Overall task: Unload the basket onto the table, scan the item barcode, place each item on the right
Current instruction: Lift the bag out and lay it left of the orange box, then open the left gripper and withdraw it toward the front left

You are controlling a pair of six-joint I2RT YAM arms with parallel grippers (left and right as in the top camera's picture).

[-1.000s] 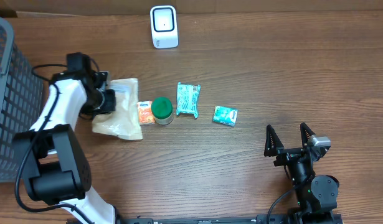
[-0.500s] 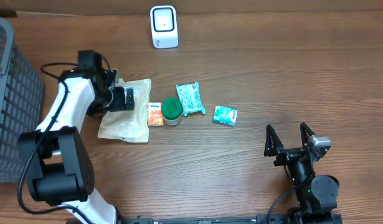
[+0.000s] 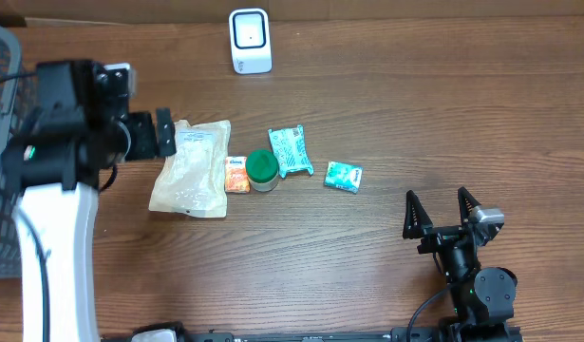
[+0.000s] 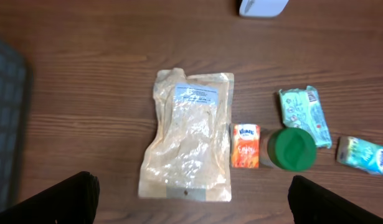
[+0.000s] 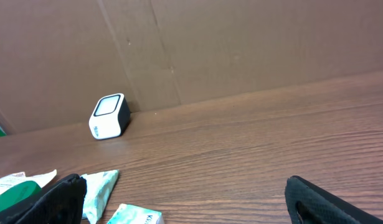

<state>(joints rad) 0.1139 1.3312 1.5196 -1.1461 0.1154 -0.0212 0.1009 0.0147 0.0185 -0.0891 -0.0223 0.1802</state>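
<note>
the left tool (image 3: pixel 151 135), fingers wide apart and empty, hangs by the far left corner of the pouch (image 3: pixel 192 169), which lies flat on the bench (image 3: pixel 415 114), long axis pointing roughly toward the scanner (image 3: pixel 250 40), well apart from the open right tool (image 3: pixel 440 211)

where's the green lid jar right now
In the overhead view the green-lidded jar sits just left of centre, between the small orange packet on its left and the teal pack on its right.
</note>
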